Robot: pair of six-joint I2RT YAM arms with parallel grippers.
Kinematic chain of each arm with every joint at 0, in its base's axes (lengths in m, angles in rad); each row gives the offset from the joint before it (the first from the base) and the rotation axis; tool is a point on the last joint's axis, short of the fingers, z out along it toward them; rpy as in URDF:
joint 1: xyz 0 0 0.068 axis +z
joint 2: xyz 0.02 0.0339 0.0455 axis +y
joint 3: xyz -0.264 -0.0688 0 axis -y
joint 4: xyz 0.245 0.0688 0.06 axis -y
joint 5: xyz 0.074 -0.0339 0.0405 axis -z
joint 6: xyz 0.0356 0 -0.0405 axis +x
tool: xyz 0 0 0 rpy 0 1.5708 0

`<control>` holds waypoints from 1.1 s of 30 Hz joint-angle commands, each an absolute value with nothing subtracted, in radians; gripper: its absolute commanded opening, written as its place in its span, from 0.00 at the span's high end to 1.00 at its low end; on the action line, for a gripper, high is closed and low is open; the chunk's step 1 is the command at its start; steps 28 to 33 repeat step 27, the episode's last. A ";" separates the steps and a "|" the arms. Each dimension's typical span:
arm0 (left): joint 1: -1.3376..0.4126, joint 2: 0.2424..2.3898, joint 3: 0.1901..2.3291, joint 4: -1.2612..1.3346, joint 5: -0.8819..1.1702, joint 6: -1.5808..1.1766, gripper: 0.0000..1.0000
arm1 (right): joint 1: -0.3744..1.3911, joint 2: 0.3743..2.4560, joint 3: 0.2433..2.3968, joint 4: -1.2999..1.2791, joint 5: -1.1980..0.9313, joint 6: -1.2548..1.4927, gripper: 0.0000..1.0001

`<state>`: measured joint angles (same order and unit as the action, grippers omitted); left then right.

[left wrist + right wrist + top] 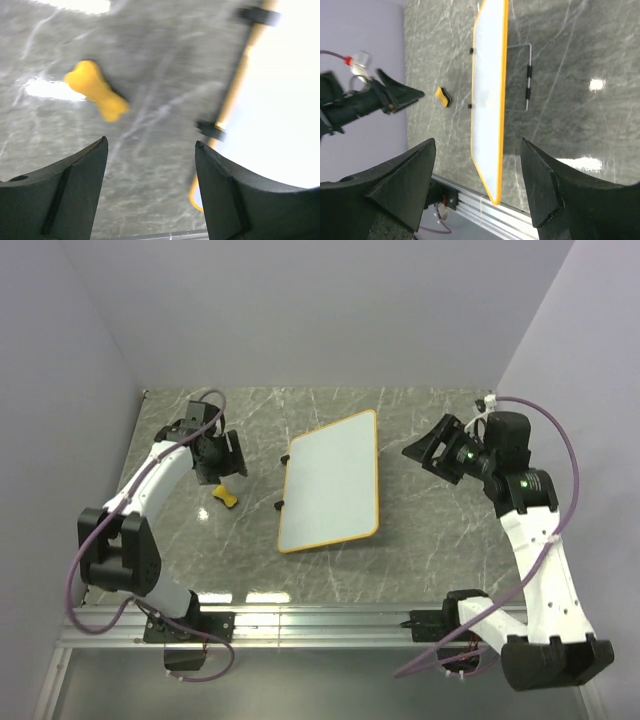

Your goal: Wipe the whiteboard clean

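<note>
The grey marbled table (430,530) carries two items. The whiteboard (332,483) lies at centre, skewed to the table edges, with its tabs (285,460) facing left. A small yellow eraser (228,497) lies left of the whiteboard, apart.

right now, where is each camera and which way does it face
top external: above and behind the bases, looking down at the grey marble table; both arms show.
left wrist: on the left gripper, facing down at the table; its black fingers show.
right wrist: on the right gripper, facing across towards the left arm; its fingers show.
shared: all see the orange-rimmed white whiteboard and the yellow bone-shaped block.
</note>
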<state>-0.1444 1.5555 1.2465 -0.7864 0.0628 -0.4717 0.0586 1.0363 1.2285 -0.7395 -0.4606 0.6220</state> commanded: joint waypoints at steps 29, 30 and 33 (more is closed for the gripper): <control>-0.239 0.701 1.192 -0.716 -0.030 -0.629 0.17 | 0.060 0.404 0.989 -0.966 -0.733 0.693 0.22; -0.239 0.701 1.192 -0.716 -0.030 -0.629 0.17 | 0.060 0.404 0.989 -0.966 -0.733 0.693 0.22; -0.239 0.701 1.192 -0.716 -0.030 -0.629 0.17 | 0.060 0.404 0.989 -0.966 -0.733 0.693 0.22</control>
